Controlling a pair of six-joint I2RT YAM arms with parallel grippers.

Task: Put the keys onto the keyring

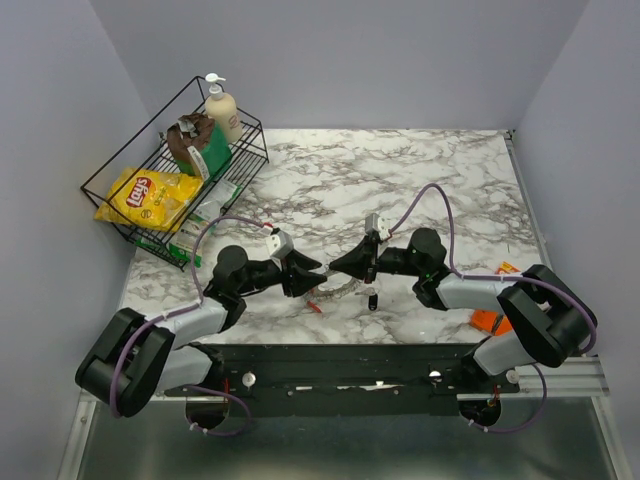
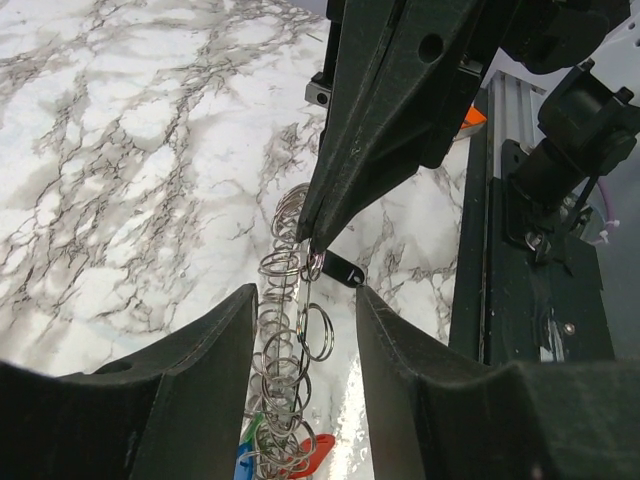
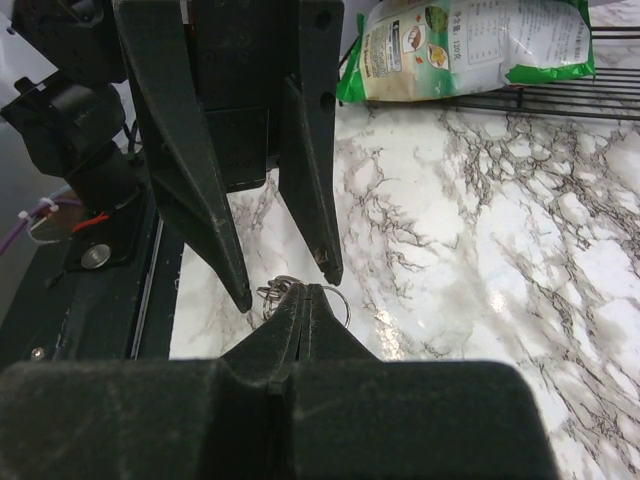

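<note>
The keyring [image 2: 283, 345] is a thin silvery hoop strung with several small rings, and it runs lengthwise between my left gripper's fingers. My left gripper [image 2: 305, 292] is open, its jaws standing on either side of the keyring without touching it. My right gripper [image 2: 315, 243] comes in from the right and is shut on the keyring's far end [image 3: 272, 292]. A black key [image 2: 346, 271] lies to the right and front of that tip. Green [image 2: 255, 432], blue [image 2: 244, 463] and red [image 2: 318, 449] keys lie at the keyring's near end. In the top view both grippers [image 1: 308, 275] [image 1: 334, 268] meet tip to tip near the middle of the table.
A wire basket [image 1: 110, 190] at the back left holds a chips bag [image 1: 148, 195], a soap bottle [image 1: 224, 110] and packets. A flat orange piece [image 1: 486, 320] lies by the right arm. The black mounting rail [image 1: 340, 365] runs along the table's near edge.
</note>
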